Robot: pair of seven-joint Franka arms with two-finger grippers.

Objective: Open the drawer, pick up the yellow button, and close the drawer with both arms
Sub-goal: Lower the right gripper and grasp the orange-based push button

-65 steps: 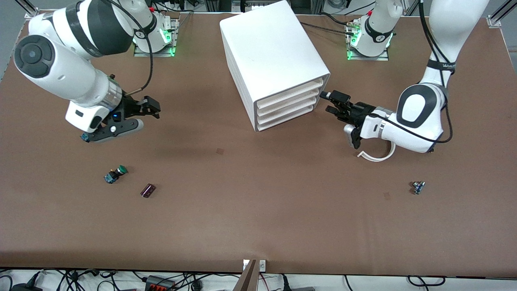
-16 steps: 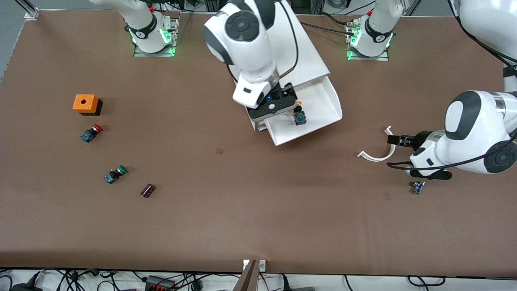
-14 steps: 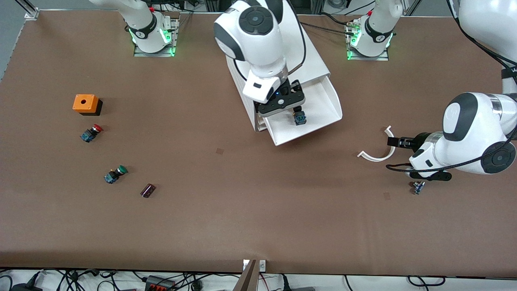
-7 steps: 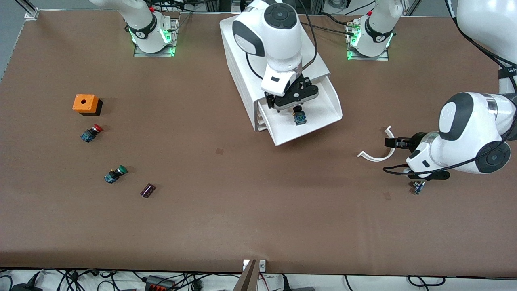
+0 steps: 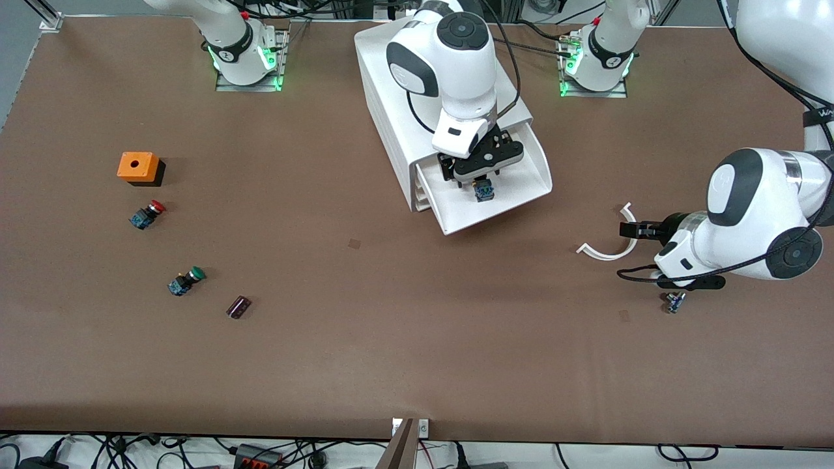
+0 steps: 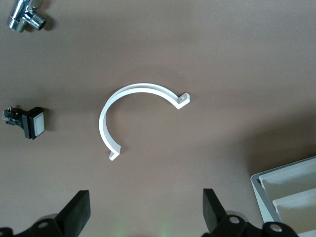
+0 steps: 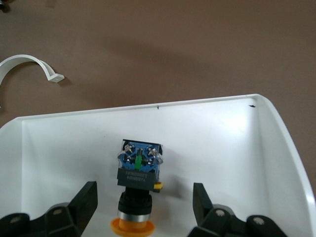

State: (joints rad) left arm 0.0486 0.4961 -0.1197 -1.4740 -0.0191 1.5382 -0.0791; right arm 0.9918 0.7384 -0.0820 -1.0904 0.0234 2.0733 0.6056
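Since the earliest picture the top drawer [image 5: 515,179] has been pulled out of the white cabinet [image 5: 407,98], and the right arm has swung from the right arm's end of the table to hang over it; in the last second its gripper has slid along the drawer to sit above the button [image 5: 483,189].

Going across the front view from its left edge: one orange box [image 5: 137,167] with a round hole in its top, one red-capped button [image 5: 147,214] just nearer the camera, one green-capped button [image 5: 186,281] nearer again, and one small dark purple block [image 5: 238,307] beside that. No writing on any of them can be read.

Next comes the cabinet with four drawers, only the uppermost open. The yellow-orange button lies on its side in that drawer's tray, cap toward the cabinet. The right gripper [image 5: 480,170] hovers over it; in the right wrist view its fingers [image 7: 85,198] stand apart on either side of the button [image 7: 138,180] without touching it. The blue body carries a small label, too fine to read.

Toward the left arm's end lie one white curved clip [image 5: 609,251], one small blue-and-metal part [image 5: 674,302], and, seen only by the left wrist camera, one black switch [image 6: 28,122]. The left gripper [image 5: 635,228] waits over the clip [image 6: 138,111], fingers [image 6: 76,212] spread and empty. The left arm bears dark lettering, cut off at the frame edge.
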